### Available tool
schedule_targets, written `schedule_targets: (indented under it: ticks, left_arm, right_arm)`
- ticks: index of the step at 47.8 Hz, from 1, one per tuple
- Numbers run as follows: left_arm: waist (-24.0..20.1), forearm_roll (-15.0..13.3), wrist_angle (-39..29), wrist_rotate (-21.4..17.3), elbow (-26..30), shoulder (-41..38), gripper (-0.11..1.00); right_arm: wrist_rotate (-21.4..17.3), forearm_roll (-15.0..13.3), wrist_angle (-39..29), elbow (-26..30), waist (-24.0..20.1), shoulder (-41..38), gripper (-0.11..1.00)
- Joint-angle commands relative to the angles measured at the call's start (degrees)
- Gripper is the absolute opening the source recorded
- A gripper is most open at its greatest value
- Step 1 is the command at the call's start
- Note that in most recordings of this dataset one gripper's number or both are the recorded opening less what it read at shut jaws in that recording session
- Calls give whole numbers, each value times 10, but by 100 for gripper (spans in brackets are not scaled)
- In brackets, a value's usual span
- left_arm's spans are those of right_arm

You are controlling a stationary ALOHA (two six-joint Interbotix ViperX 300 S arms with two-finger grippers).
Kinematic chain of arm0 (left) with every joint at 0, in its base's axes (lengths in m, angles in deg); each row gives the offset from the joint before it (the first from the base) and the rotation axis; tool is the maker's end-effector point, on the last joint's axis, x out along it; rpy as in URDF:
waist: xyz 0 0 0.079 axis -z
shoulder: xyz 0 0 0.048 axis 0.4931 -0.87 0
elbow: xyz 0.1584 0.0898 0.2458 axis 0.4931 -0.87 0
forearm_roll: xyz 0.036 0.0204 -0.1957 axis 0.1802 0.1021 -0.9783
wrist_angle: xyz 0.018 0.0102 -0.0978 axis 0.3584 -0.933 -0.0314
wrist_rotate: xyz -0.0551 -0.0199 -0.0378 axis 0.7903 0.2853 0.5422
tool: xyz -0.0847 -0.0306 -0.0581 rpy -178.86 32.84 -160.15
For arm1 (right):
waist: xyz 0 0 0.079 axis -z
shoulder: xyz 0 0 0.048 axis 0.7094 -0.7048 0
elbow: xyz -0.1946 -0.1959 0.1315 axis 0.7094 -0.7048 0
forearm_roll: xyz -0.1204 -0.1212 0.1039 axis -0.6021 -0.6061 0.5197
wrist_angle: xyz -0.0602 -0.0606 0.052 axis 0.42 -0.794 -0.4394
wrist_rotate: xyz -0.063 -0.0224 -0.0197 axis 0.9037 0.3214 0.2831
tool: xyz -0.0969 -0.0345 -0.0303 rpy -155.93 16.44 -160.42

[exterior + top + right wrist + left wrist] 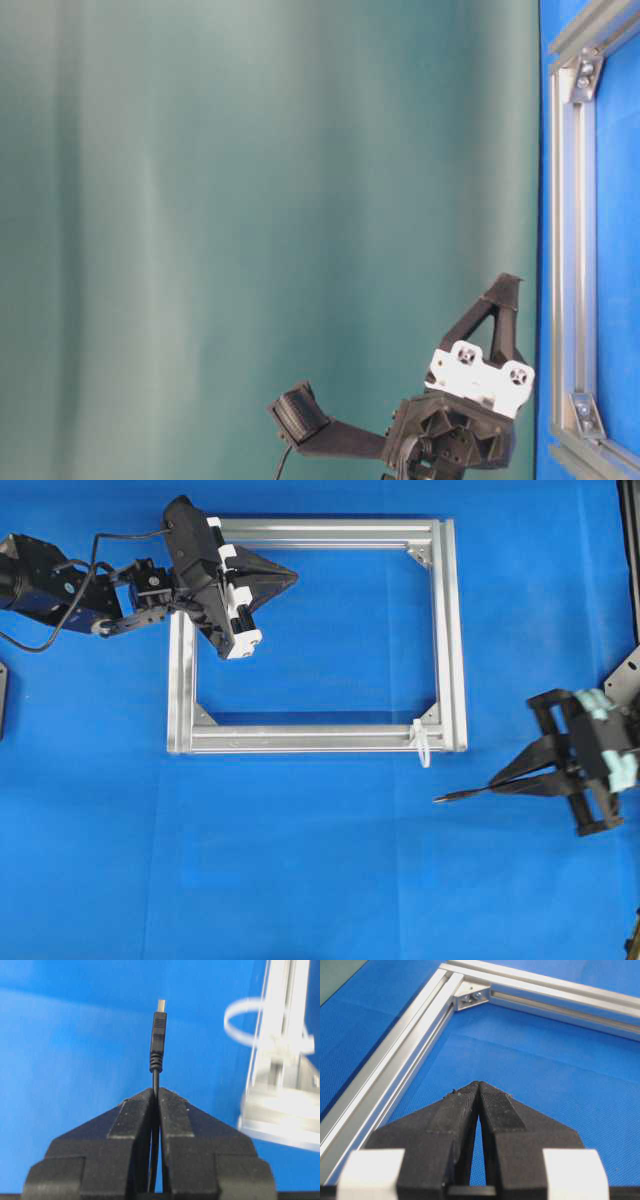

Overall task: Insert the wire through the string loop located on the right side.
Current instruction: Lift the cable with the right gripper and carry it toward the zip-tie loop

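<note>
The wire (157, 1040) is a thin black cable with a small plug tip, and my right gripper (155, 1091) is shut on it just behind the plug. From overhead the wire (462, 794) sticks out leftward from the right gripper (496, 781), below and to the right of the frame's lower right corner. The whitish string loop (424, 743) hangs on the silver frame (448, 630) at that corner; in the right wrist view the string loop (245, 1022) lies right of the plug tip, apart from it. My left gripper (290, 577) is shut and empty over the frame's upper left area.
The rectangular aluminium frame lies flat on the blue cloth, with corner brackets (471, 996) inside. The left arm's body (60, 585) reaches in from the left edge. A dark stand (628, 680) sits at the right edge behind the right arm.
</note>
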State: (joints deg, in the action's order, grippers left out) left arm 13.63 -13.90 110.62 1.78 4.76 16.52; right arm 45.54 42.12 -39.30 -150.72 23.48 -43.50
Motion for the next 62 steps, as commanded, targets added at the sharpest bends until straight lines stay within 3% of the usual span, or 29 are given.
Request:
schedule_targets:
  ticks: [1, 19, 40, 62]
  left_arm:
    - [-1, 2, 3, 1, 5, 19, 0]
    - [-1, 2, 4, 1, 7, 19, 0]
    - [-1, 2, 4, 2, 7, 20, 0]
    - [-1, 3, 4, 1, 7, 20, 0]
  right_arm:
    - [1, 3, -13, -8, -2, 33, -4]
    - [1, 3, -10, -26, 11, 50, -4]
    - [7, -3, 7, -29, 119, 43, -4]
    - [7, -7, 7, -29, 122, 43, -4]
